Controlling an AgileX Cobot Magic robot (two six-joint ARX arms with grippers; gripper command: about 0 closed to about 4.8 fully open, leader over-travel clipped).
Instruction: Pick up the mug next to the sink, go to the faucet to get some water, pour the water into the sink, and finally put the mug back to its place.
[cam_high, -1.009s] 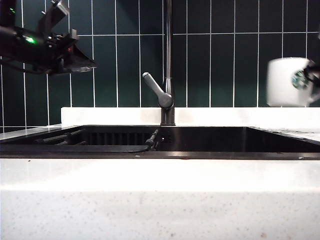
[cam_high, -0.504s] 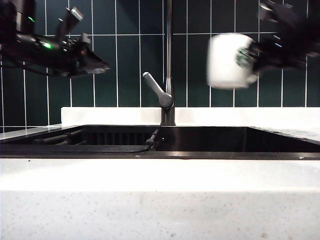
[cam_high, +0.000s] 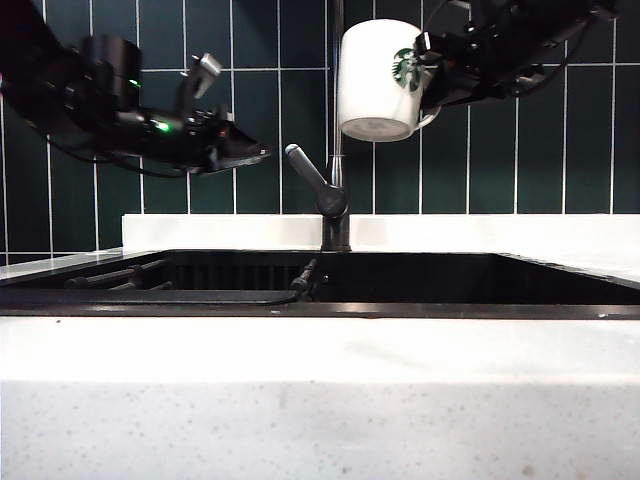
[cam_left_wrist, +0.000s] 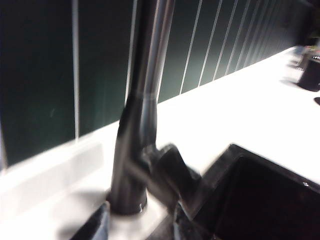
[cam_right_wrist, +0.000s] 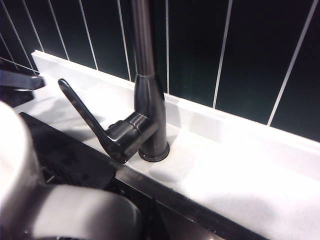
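The white mug (cam_high: 376, 78) with the green logo hangs upright high over the sink (cam_high: 450, 278), in front of the faucet (cam_high: 337, 215) pipe. My right gripper (cam_high: 432, 72) is shut on it at the handle side. In the right wrist view the mug (cam_right_wrist: 17, 170) and its handle (cam_right_wrist: 85, 212) fill the near corner, with the faucet (cam_right_wrist: 148, 107) and its lever (cam_right_wrist: 82, 115) beyond. My left gripper (cam_high: 252, 156) is open, level, just left of the lever (cam_high: 307, 172). Its blurred fingertips (cam_left_wrist: 95, 226) flank the faucet base (cam_left_wrist: 127, 195), apart from it.
A dark hose (cam_high: 303, 278) and a ridged rack (cam_high: 115, 275) lie inside the basin. Green tiled wall (cam_high: 500, 150) stands right behind the faucet. White countertop (cam_high: 320, 400) runs along the front. A small dark object (cam_left_wrist: 310, 75) sits far along the counter.
The right arm carried the mug from the far right leftward and up to the faucet pipe. The left gripper moved right and down toward the lever and opened wider.
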